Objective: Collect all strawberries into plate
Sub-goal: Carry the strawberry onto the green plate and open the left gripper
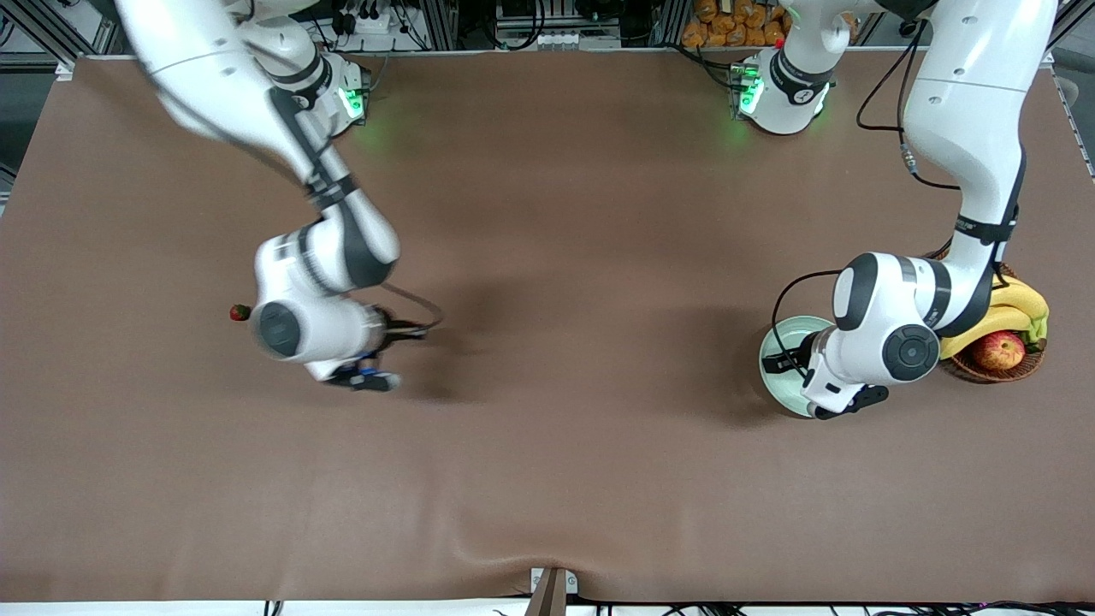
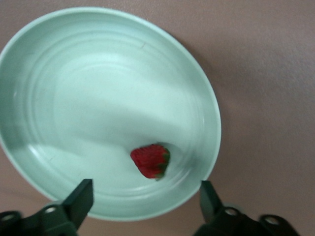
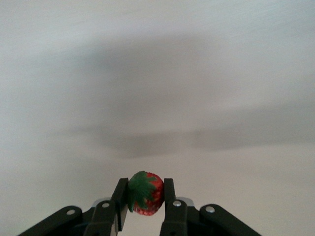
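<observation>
Three strawberries are in sight, and you can place each one. One strawberry [image 2: 151, 161] lies loose in the mint-green plate [image 2: 44, 59], near its rim. Your left gripper [image 2: 146, 196] hangs just over that plate with its fingers [image 2: 81, 196] spread wide apart and nothing between them; the berry sits free below the gap. In the front view, the left arm covers much of the plate [image 1: 783, 334], which stands toward the left arm's end of the bench [image 1: 556, 214], just beside a brown wicker basket [image 1: 997, 370] holding bananas [image 1: 1014, 310] and an apple [image 1: 999, 350].

Your right gripper [image 3: 143, 196] is clamped on a second strawberry [image 3: 145, 193], leafy cap showing, pinched between both fingers [image 3: 169, 194] and lifted over bare bench toward the right arm's end. From the front camera, the right gripper [image 1: 368, 376] points down under its wrist.

A third strawberry [image 1: 239, 312] rests on the bench just beside the right arm's wrist, well apart from the plate.
</observation>
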`<state>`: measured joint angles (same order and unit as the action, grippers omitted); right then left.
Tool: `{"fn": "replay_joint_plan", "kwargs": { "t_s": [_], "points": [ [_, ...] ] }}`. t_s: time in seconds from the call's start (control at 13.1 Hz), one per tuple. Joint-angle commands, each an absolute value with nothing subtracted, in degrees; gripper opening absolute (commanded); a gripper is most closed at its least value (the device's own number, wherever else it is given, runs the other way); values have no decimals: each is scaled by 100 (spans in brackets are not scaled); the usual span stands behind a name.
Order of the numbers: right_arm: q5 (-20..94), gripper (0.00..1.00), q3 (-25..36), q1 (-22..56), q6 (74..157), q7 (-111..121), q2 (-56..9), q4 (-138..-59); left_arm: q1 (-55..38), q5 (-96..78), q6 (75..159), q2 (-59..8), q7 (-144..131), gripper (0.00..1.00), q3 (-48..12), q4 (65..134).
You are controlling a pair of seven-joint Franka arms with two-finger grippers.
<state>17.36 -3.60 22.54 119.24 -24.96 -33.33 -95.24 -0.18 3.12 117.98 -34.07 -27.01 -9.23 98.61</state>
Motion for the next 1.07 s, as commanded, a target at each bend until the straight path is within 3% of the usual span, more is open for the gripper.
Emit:
{"fn": "replay_joint_plan", "kwargs": {
  "t_s": [0.0, 0.38, 0.69, 0.76, 0.84, 0.91, 0.99],
  "points": [
    [1890, 0, -281, 2977, 12364, -3547, -3734, -9010, -149, 413, 11304, -3015, -2865, 100, -984, 9905],
    [3407, 0, -299, 3945, 14261, -3815, -4472, -8729, -158, 343, 11048, -2892, -2918, 100, -1318, 9888],
    [3665, 2, -316, 4298, 14511, -3841, -4878, -8323, -377, 343, 11109, -2962, -3567, 100, -1582, 9817],
    [3656, 30, -308, 4315, 14528, -3841, -4913, -8306, -517, 343, 11135, -2979, -3690, 100, -1582, 9809],
    [3648, 73, -308, 4333, 14528, -3841, -4930, -8297, -675, 351, 11205, -3067, -3857, 100, -1582, 9722],
    [3621, 93, -308, 4316, 14520, -3806, -4913, -8297, -851, 360, 11223, -3154, -4032, 100, -1573, 9608],
    [3595, 100, -299, 4246, 14511, -3780, -4878, -8297, -1000, 378, 11241, -3225, -4243, 100, -1573, 9546]
  ]
}}
